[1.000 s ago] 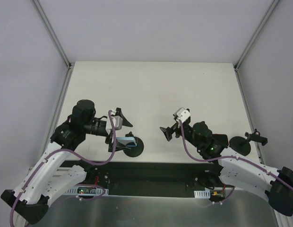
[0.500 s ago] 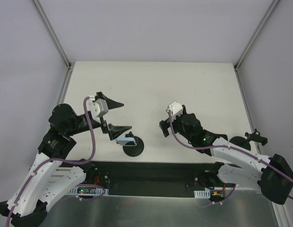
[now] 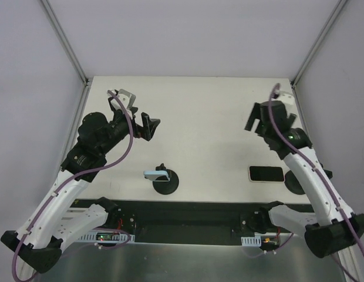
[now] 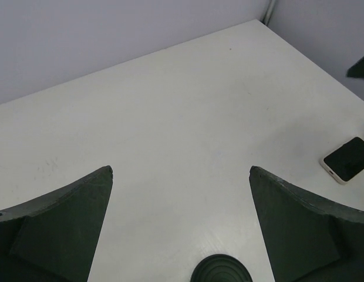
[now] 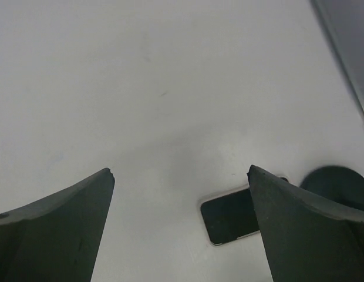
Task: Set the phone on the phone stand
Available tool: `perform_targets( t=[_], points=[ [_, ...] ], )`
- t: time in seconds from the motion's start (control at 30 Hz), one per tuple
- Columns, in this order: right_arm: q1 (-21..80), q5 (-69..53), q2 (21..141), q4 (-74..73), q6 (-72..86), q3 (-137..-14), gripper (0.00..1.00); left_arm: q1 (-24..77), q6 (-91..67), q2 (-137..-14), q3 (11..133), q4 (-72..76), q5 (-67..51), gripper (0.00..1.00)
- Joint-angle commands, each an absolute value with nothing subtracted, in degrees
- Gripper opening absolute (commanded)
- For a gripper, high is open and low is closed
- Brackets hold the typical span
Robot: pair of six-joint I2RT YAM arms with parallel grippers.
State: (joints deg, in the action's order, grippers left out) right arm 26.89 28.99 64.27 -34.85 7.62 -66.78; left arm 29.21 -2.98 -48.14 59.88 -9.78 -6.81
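Looking down, I see the left hand (image 4: pixel 181 170) and right hand (image 5: pixel 180 170) both spread wide; the phone (image 5: pixel 232 216) lies flat on the bench (image 3: pixel 199 111), just beside a phone stand (image 5: pixel 337 187).

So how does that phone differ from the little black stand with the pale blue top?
The phone lies flat, dark screen up, on the table's right side; the stand rises from a round black base, left of centre. The phone is a slim rectangle; the stand carries a pale blue cradle. Both sit near the table's front edge, untouched.
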Motion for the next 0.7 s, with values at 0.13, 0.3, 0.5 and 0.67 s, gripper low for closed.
perform_targets(
  t=[0.13, 0.3, 0.5, 0.67],
  points=[
    [-2.25, 38.89, 44.92, -52.81, 16.00, -64.86, 1.00, 29.36, -1.06, -40.70, 50.73, -3.17, 2.72, 0.99],
    [-16.49, 44.66, 42.28, -55.99, 15.28, -63.81, 1.00, 30.32, -0.53, -38.50, 50.36, -2.11, 3.69, 0.99],
    [-24.94, 32.18, 37.88, -49.13, 20.12, -56.18, 1.00, 35.59, 4.04, -38.15, 48.69, -1.41, 7.20, 0.99],
    [-33.21, 25.40, 40.69, -48.35, 25.31, -53.27, 1.00, 37.26, 4.31, -37.88, 48.25, -0.97, 6.59, 0.99]
  ],
)
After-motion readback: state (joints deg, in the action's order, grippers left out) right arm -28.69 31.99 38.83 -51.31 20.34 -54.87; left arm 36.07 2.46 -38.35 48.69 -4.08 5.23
